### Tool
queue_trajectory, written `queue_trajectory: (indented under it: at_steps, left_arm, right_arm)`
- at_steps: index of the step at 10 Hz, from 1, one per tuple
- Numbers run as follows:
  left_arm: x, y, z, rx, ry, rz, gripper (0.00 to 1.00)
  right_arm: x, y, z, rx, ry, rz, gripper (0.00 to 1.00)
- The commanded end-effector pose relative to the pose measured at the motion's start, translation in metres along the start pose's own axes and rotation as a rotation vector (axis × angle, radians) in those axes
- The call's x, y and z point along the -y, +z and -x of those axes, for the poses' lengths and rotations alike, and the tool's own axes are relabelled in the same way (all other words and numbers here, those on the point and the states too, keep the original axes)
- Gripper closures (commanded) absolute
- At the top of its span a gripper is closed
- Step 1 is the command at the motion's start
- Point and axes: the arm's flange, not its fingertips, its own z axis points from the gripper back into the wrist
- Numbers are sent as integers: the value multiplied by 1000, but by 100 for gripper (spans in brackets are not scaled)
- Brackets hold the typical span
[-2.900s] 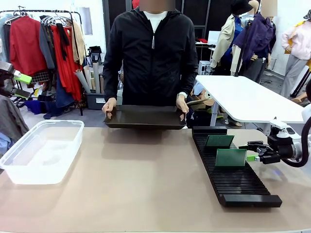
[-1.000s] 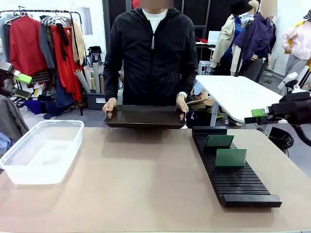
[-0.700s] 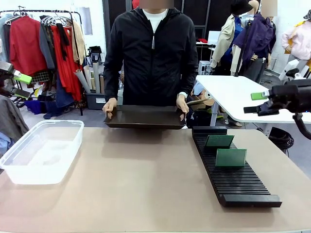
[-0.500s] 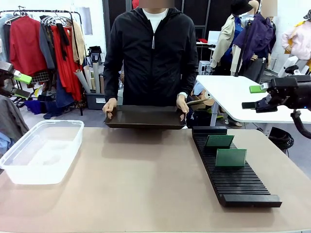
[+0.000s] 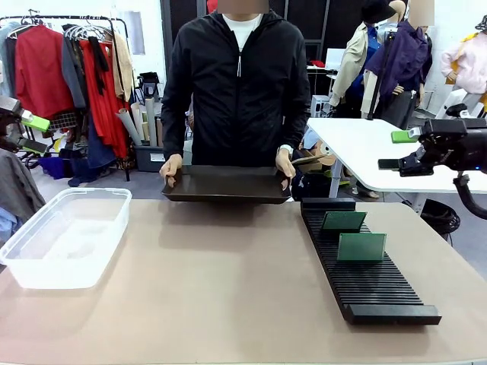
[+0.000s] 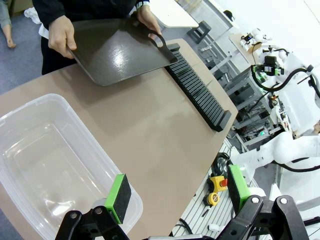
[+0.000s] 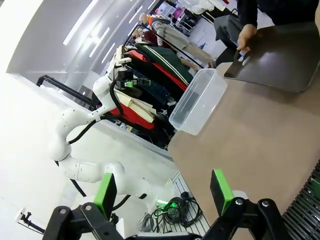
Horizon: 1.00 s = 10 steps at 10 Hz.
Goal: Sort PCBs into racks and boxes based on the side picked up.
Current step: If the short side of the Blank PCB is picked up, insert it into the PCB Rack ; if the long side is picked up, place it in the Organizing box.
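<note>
Right tool (image 5: 397, 150): jaws apart, empty, risen from rack (image 5: 365, 281) since placing. Two PCBs (image 5: 361, 247) stood slotted below it. Left tool (image 6: 175, 192): jaws apart above box (image 6: 30, 150). Person's tray (image 5: 227, 183) empty; sorting likely finished.

We find no readable text, label, brand, number or sign anywhere. PCBs (image 5: 361, 246) in rack (image 5: 365, 274) near bench's right edge: faces plain green, print too small to tell. Box (image 5: 65, 236), tray (image 5: 227, 184): unmarked.
</note>
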Motion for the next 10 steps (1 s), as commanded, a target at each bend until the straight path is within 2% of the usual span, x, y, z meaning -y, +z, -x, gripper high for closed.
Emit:
queue_trajectory:
  at_steps: [1, 10]
  left_arm:
    - [3, 0, 0, 5, -3, 8, 0]
    - [3, 0, 0, 5, -3, 8, 0]
  right_arm:
    - [-2, -1, -1, -6, 16, 16, 0]
    - [-2, -1, -1, -6, 16, 16, 0]
